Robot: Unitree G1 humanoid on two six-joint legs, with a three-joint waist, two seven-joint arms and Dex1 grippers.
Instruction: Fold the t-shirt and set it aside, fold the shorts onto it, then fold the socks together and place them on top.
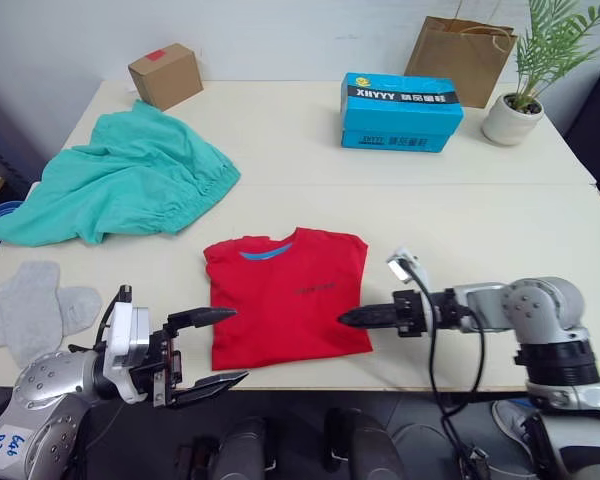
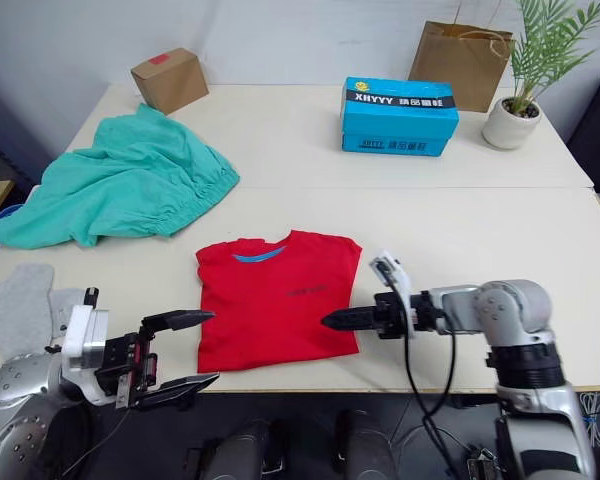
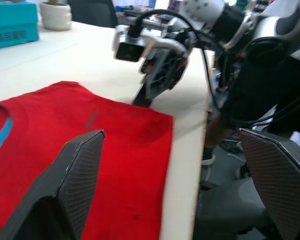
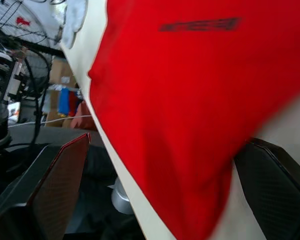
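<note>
The red t-shirt (image 1: pixel 285 295) lies flat at the table's front middle, sleeves tucked in, blue neckband toward the back. My left gripper (image 1: pixel 240 344) is open at the shirt's front left corner, fingers spread just off the cloth. On the opposite side, my right gripper (image 1: pixel 346 320) points at the shirt's right edge near the hem. The right wrist view shows this gripper (image 4: pixel 167 140) open, with red cloth across the gap. The teal shorts (image 1: pixel 130 180) lie crumpled at the back left. The grey socks (image 1: pixel 35 305) lie at the front left edge.
A cardboard box (image 1: pixel 165 75) stands at the back left. A blue box (image 1: pixel 400 112), a paper bag (image 1: pixel 460 60) and a potted plant (image 1: pixel 515 115) stand at the back right. Bare table (image 1: pixel 480 225) stretches to the right of the shirt.
</note>
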